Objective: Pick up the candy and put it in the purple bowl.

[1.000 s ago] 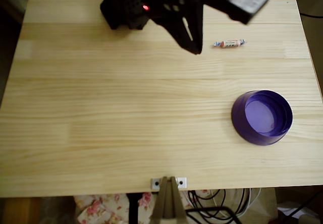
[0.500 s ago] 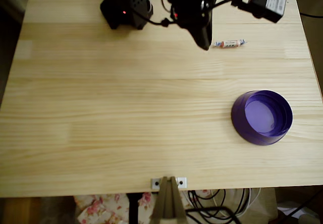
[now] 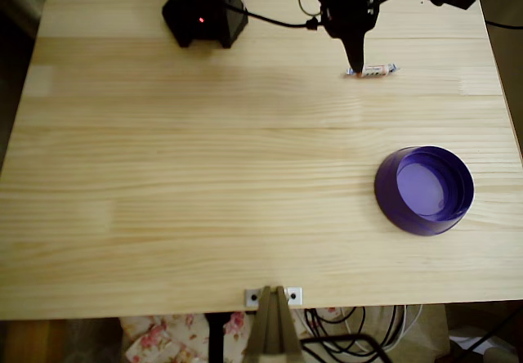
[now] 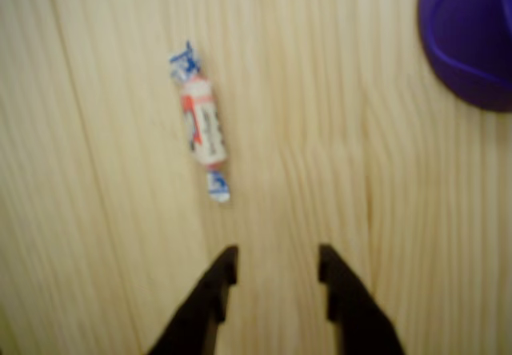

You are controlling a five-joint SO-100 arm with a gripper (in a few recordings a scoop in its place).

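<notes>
The candy (image 3: 373,70) lies flat on the wooden table near its far right side, a white and red middle with blue twisted ends. In the wrist view the candy (image 4: 202,122) sits just ahead and left of my black gripper (image 4: 276,265), whose two fingers stand apart with bare wood between them. Seen from overhead, my gripper (image 3: 356,60) points down right at the candy's left end. The purple bowl (image 3: 424,190) rests empty at the right, well nearer the front edge; its rim (image 4: 472,43) shows at the wrist view's top right.
The arm's black base (image 3: 204,11) stands at the table's far edge with a red light on. Cables run along the far right corner. A metal bracket (image 3: 274,297) sits at the front edge.
The arm has swung right and stretched over the candy; the gripper tip moved from left of the candy to just at its left end. Candy and bowl stayed put.
</notes>
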